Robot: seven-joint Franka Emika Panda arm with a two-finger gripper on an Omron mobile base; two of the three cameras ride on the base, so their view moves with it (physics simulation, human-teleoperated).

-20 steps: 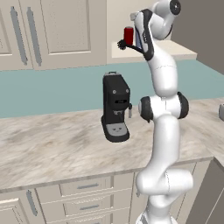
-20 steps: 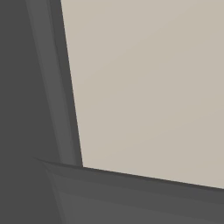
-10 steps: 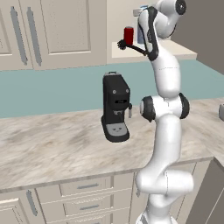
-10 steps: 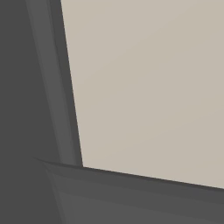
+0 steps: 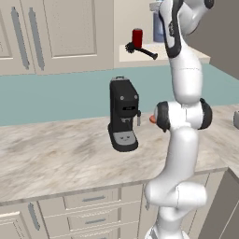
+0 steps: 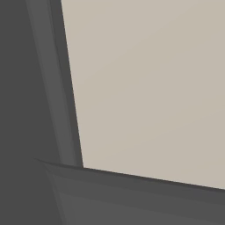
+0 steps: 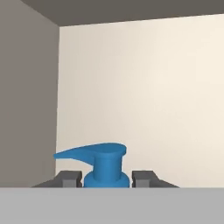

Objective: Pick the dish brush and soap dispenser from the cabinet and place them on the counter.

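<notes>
Inside the cabinet (image 5: 135,28): gripper (image 7: 106,178) is pinching the soap dispenser (image 7: 103,165), one finger sitting on each side of the blue pump neck.
Soap dispenser: held upright above the shelf.
Dish brush (image 5: 141,50): lying at the shelf's front edge, just beside the red can (image 5: 137,37).
Counter (image 5: 56,158): carrying the black coffee machine (image 5: 123,114).

Soap dispenser (image 7: 105,168) upright, blue pump top — far right above cabinet (image 5: 135,55) shelf; dish brush (image 5: 141,50) lies left, above the counter (image 5: 56,158).
</notes>
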